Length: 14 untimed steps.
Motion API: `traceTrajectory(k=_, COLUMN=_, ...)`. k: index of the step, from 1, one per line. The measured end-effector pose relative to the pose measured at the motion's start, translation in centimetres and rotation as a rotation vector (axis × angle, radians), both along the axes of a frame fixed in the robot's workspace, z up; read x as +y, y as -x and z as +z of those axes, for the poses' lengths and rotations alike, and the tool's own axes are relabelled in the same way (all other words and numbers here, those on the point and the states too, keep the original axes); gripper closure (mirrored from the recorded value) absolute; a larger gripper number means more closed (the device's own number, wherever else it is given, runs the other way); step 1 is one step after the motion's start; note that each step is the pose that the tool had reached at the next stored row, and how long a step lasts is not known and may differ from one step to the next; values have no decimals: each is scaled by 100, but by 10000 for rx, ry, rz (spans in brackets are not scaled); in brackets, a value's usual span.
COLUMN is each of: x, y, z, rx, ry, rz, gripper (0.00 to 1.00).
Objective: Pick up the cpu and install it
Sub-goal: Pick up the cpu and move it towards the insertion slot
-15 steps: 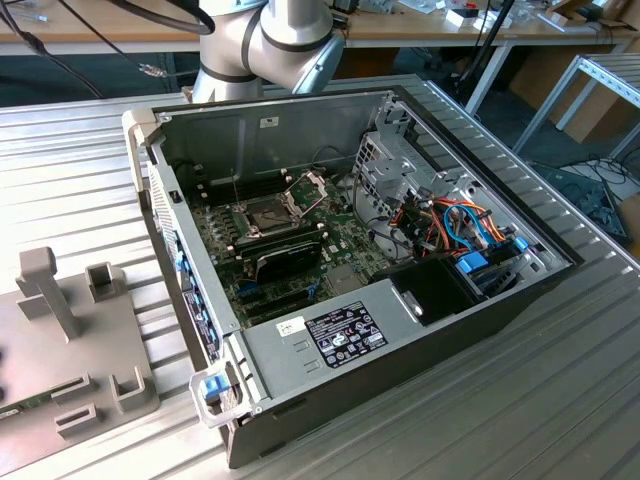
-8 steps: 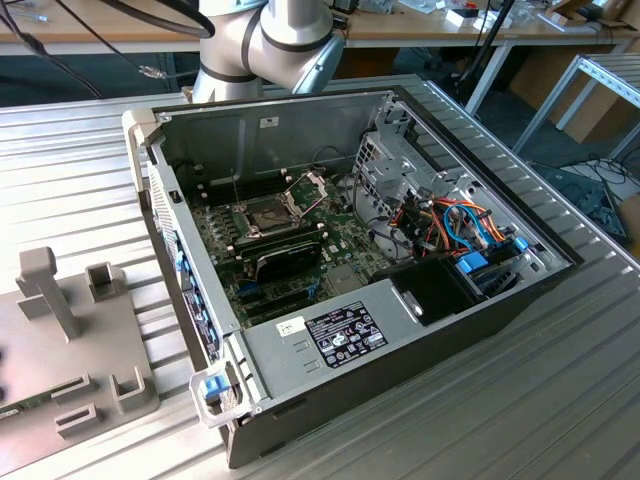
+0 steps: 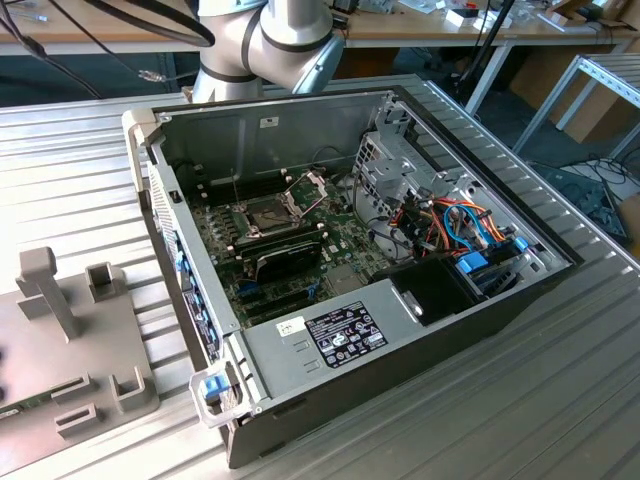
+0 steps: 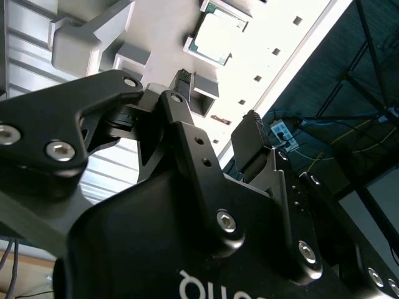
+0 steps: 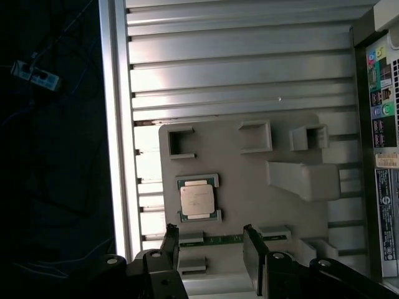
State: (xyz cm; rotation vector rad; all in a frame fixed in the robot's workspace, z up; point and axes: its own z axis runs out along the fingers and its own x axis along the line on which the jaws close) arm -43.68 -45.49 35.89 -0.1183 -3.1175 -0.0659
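Note:
The cpu (image 5: 198,199) is a small silver-topped square chip lying flat in a framed pocket of a grey holder plate (image 5: 249,180); it also appears in the second wrist view (image 4: 215,37). My gripper (image 5: 212,246) hovers above the plate just beside the chip, open, with nothing between its black fingers (image 5: 252,249). The second wrist view shows the same open gripper (image 4: 215,103). In the exterior view the computer case (image 3: 330,330) lies open, its dark socket (image 3: 268,214) bare and the shiny retention frame (image 3: 308,188) hinged up.
The holder plate (image 3: 60,350) carries raised grey blocks and posts (image 3: 50,290) around the chip's pocket. It lies on a ribbed metal table (image 3: 560,380), close to the table's edge (image 5: 115,124). Cables (image 3: 460,225) and a drive cage (image 3: 385,160) crowd the case beside the board.

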Motion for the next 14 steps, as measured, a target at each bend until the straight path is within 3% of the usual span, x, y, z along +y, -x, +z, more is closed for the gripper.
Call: traceTrajectory(k=14, x=0, y=0, z=-171, rx=1, ry=-1, rz=0, gripper=46)
